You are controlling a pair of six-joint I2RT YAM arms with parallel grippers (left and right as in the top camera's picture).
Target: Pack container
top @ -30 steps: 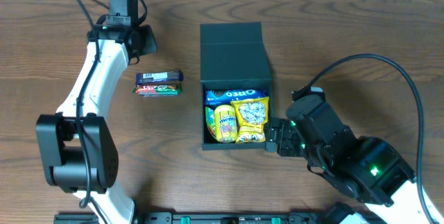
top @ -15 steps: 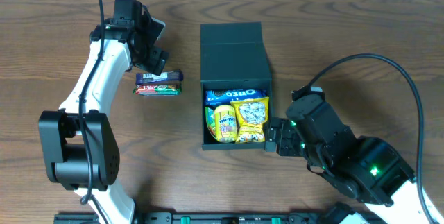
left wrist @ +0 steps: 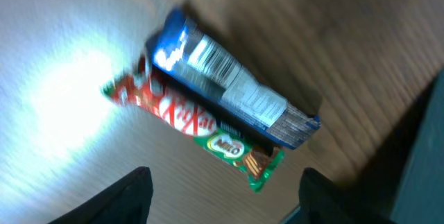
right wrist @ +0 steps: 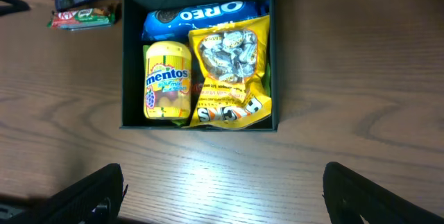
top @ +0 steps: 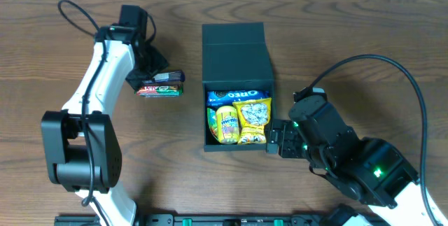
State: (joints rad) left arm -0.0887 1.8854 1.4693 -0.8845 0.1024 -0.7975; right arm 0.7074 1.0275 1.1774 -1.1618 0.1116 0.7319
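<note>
The container (top: 235,54) stands mid-table, its flap lid folded back. Inside it lie a blue Oreo pack (top: 240,95), a yellow Mentos tub (top: 225,123) and a yellow candy bag (top: 253,117). To its left, on the wood, a blue snack bar (top: 162,78) lies against a red-and-green KitKat bar (top: 158,90). My left gripper (top: 150,73) hovers open over their left end. In the left wrist view the blue bar (left wrist: 229,89) and KitKat (left wrist: 194,130) lie ahead of the empty fingers (left wrist: 128,196). My right gripper (top: 274,138) is open beside the container's front right corner.
The right wrist view looks down into the container (right wrist: 132,57), with the two loose bars (right wrist: 83,7) at its far left. Bare wood lies between the right gripper's (right wrist: 225,196) fingers. The right arm's black cable (top: 392,68) arcs over the table's right side.
My left gripper has come forward from the table's back edge to just over the two bars and has opened. The right arm and the container have not moved.
</note>
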